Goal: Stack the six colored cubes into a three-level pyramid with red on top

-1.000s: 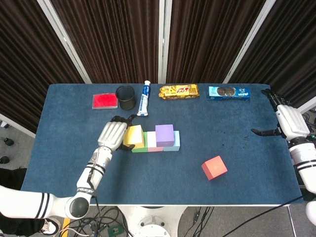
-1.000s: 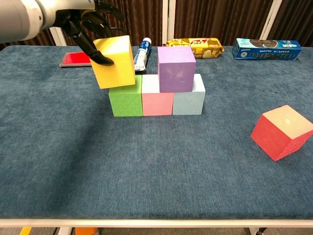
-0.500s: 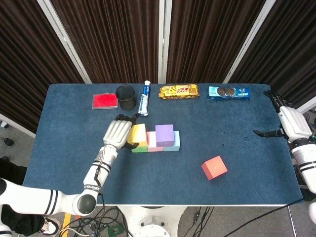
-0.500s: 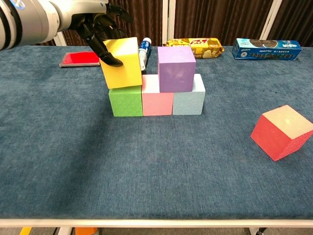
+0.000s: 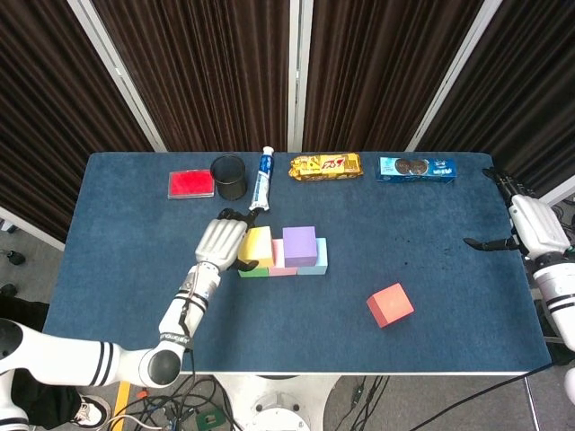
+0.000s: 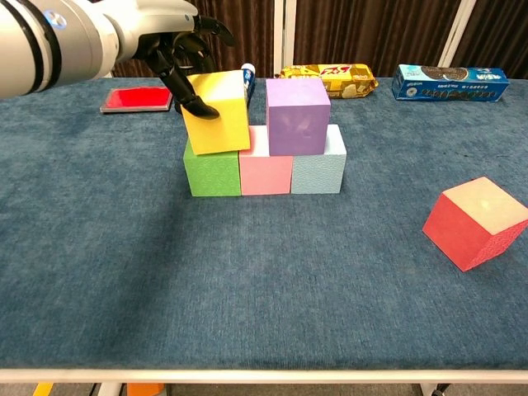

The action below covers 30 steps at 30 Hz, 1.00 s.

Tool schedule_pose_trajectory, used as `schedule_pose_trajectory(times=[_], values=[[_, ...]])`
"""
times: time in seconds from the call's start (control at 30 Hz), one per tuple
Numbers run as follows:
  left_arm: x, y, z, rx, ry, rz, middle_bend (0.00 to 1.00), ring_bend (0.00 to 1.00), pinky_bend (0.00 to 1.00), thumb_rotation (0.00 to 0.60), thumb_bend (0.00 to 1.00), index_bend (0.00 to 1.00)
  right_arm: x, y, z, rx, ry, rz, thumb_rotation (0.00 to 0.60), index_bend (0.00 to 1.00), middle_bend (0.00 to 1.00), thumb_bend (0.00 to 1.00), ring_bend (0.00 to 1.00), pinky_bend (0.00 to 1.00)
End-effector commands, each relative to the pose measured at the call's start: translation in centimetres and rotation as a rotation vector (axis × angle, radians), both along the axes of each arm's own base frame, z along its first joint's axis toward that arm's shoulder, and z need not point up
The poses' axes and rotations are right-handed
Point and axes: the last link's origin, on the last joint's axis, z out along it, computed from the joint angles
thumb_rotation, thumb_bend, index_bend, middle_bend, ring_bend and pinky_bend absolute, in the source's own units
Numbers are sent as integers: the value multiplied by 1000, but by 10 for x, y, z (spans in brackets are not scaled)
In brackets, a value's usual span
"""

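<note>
One matte yellow cube sits tilted in the left hand, dark thumb on its front face and fingers behind it, its lower edge over the speckled green cube and pale pink cube. A lilac cube rests on the pink and light blue cubes. The red cube with a cream top lies tilted, well apart on the blue felt table. Behind stand a white-and-blue tube, black cup, red flat pad, yellow snack pack and blue biscuit box; their writing is unreadable. The right hand hangs spread at the table's edge, holding nothing.
</note>
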Motion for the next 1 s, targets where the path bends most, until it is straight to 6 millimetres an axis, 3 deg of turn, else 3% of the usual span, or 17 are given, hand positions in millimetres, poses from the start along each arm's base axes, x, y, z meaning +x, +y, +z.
schedule_pose_trajectory(times=[0.03, 1.0], values=[[2, 1, -1, -2, -6, 0, 606, 185, 114, 600, 259, 110, 0, 0, -1, 1, 0, 0, 600, 0, 0, 0, 0, 0], [6, 3, -12, -5, 0, -12, 606, 186, 111, 600, 259, 110, -6, -1, -3, 11, 0, -16, 600, 0, 0, 0, 0, 0]])
